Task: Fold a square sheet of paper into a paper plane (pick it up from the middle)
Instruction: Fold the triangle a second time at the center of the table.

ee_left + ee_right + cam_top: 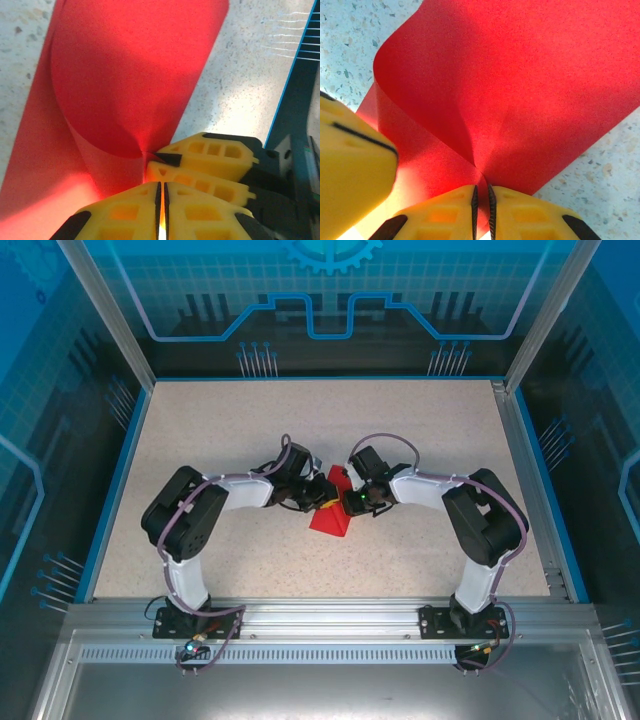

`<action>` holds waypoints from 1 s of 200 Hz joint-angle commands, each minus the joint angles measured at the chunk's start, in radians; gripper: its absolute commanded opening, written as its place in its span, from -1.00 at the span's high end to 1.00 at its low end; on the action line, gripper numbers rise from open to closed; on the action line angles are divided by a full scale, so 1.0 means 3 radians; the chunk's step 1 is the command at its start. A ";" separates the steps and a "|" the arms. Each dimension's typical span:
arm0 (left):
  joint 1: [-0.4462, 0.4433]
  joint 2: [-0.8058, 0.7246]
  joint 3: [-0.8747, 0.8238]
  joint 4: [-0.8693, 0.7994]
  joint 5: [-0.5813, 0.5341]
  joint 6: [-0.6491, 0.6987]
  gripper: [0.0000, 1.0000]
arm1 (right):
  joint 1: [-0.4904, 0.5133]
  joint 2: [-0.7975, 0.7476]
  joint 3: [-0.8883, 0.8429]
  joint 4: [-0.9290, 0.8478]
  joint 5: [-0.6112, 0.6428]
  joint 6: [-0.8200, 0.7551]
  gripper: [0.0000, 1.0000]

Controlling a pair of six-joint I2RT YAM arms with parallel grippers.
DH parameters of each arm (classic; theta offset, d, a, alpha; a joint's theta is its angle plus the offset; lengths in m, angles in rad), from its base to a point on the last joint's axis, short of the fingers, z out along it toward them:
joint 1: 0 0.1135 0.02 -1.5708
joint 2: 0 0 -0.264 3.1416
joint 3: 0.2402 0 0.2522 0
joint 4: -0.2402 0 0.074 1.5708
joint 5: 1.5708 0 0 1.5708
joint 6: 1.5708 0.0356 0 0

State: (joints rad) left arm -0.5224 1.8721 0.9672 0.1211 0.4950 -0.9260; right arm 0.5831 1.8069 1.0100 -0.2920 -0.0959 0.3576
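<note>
Speckled beige tabletop [420, 440] sits inside a blue-lit enclosure [330, 300]; the square sheet of paper [330, 518], bright red, lies at its centre, its far part curled up off the surface in a loose roll; the left arm [190, 525] and right arm [485, 525] rise from their bases at six o'clock, elbows bowed outward, forearms reaching inward until the wrists nearly meet over the sheet's middle; the right gripper [483, 189] is clamped on the paper where its creases converge, red showing in the slit between its yellow fingers [520, 210]; the left gripper [161, 186] has its jaws pressed together just beside it, tips at the sheet; whether paper is caught between them cannot be told.
</note>
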 commanded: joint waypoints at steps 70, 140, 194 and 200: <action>0.0011 0.0307 0.0030 0.0076 0.0000 0.0029 0.73 | 0.0048 0.0101 0.0045 -0.0106 0.0044 0.0007 0.62; 0.0009 0.0356 -0.0125 0.0059 -0.0068 0.0035 0.75 | -0.0028 -0.0288 0.0017 -0.0090 -0.0038 0.0217 0.24; 0.0008 0.0351 -0.0110 0.0061 -0.0055 0.0047 0.75 | -0.0070 -0.0888 -0.0416 0.0232 -0.0295 0.0632 0.08; 0.0008 0.0351 -0.0108 0.0055 -0.0062 0.0048 0.75 | -0.0055 -0.0899 -0.0509 0.0333 -0.0435 0.0673 0.16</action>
State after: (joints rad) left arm -0.5205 1.9446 0.9581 0.1673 0.4984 -0.9257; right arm 0.5636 1.5734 0.9203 -0.2722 -0.1165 0.4835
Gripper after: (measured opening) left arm 0.126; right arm 0.465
